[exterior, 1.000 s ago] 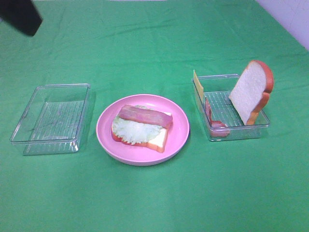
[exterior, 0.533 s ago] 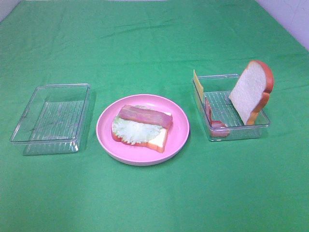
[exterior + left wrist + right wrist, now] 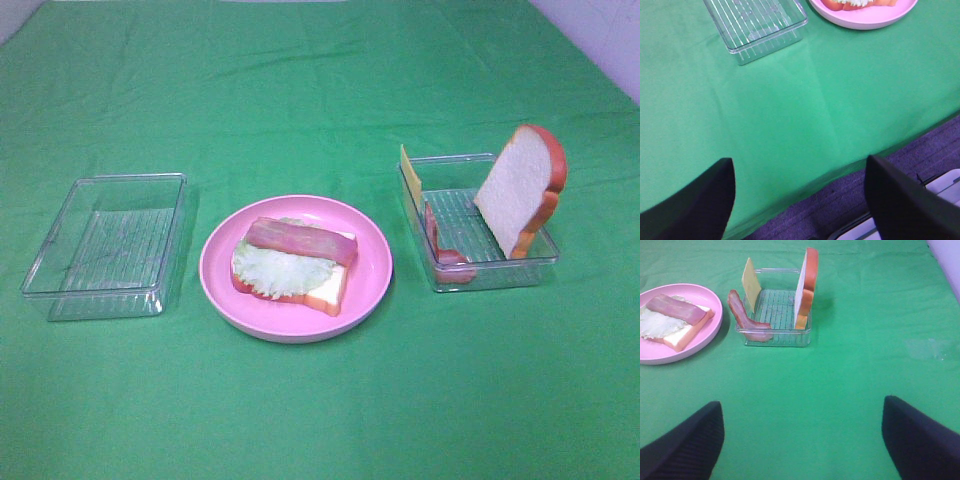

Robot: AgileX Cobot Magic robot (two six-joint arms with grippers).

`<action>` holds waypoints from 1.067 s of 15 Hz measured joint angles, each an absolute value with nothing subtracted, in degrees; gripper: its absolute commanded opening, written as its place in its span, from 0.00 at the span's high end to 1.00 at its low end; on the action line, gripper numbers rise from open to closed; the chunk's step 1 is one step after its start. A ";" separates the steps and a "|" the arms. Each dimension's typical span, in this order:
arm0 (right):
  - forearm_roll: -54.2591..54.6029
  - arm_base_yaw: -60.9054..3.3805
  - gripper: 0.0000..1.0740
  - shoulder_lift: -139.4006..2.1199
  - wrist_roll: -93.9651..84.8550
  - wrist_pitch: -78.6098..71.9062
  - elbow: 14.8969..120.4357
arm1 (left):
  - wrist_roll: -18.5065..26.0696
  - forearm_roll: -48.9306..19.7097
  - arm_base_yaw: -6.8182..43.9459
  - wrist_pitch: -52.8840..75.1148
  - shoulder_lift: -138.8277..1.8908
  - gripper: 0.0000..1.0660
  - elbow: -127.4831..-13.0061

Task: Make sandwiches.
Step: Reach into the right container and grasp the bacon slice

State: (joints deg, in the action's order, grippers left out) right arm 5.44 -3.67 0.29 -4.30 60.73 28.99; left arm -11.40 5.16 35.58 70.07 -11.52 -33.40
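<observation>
Green-clothed worktop [image 3: 320, 80]: ribbed clear plastic tray [image 3: 100, 300] toward its left edge, round pink plate [image 3: 372, 268] at centre carrying the open-faced toy sandwich [image 3: 285, 270]. Right-edge clear tray [image 3: 495, 275] props a white bread slice [image 3: 518, 190]. Left fingers [image 3: 695, 200] and right fingers [image 3: 920, 435] spread wide, gripping nothing.

Plate [image 3: 215, 270] sat in the middle, with bottom bread [image 3: 325, 290], lettuce [image 3: 280, 270] and bacon strip [image 3: 300, 240] stacked on it. Left tray [image 3: 100, 300] sat beside it, right tray [image 3: 490, 275] opposite, holding the upright bread slice [image 3: 518, 190], cheese [image 3: 410, 172] and spare bacon [image 3: 437, 245].
</observation>
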 measured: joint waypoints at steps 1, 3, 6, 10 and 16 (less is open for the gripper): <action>5.44 -3.67 0.25 0.29 -4.30 60.73 28.99 | -11.34 5.61 35.58 70.07 -8.02 0.35 -32.26; 5.44 -3.67 0.25 0.29 -4.30 60.73 28.99 | -11.40 7.28 35.58 70.13 -2.01 0.35 -31.80; 5.44 -3.67 0.26 -2.18 -3.15 59.01 29.62 | -11.40 11.06 35.58 70.02 0.29 0.35 -31.68; 9.11 -3.67 0.26 -19.25 -2.75 42.74 30.08 | -10.54 9.45 35.58 61.59 0.34 0.35 -28.93; 20.74 -3.67 0.27 -48.41 -8.59 32.31 33.86 | -9.91 7.85 35.58 61.13 0.34 0.35 -28.76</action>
